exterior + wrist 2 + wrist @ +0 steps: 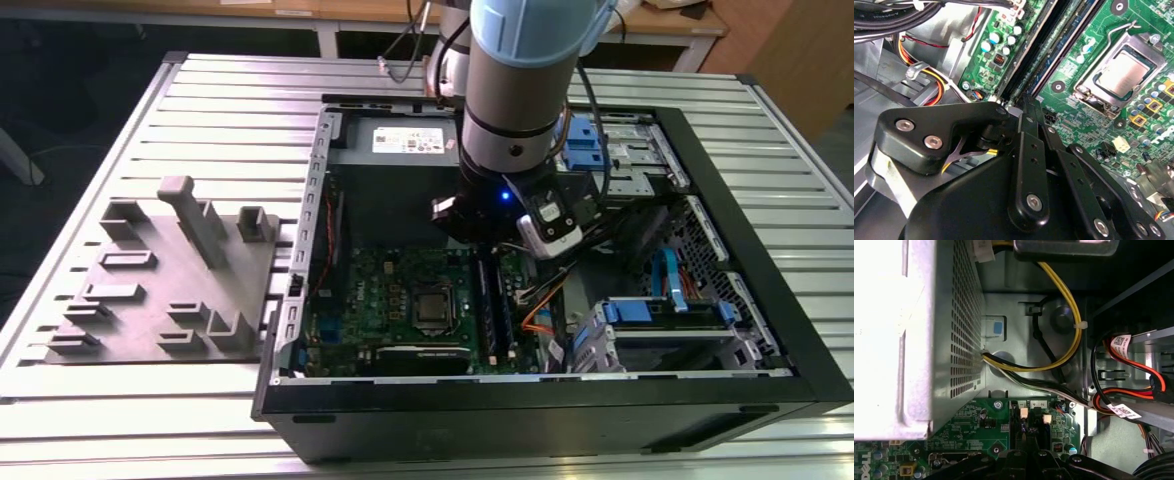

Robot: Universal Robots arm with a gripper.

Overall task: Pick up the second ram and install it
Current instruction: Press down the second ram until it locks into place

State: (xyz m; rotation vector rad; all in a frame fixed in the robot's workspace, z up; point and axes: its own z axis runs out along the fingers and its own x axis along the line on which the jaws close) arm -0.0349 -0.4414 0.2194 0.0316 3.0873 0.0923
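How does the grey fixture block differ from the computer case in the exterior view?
The fixture block is grey, low and small; the computer case is black, far larger. The block stands apart from the arm; the case has it reaching inside. Both rest on the slatted table.

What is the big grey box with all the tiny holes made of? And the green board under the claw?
The grey box looks like bare sheet metal: dull silver, thin, punched with neat rows of holes. The green board looks like stiff glossy plastic-like board, though that is a guess, with shiny metal parts fixed on. The claw looks like matte black metal held by screws.
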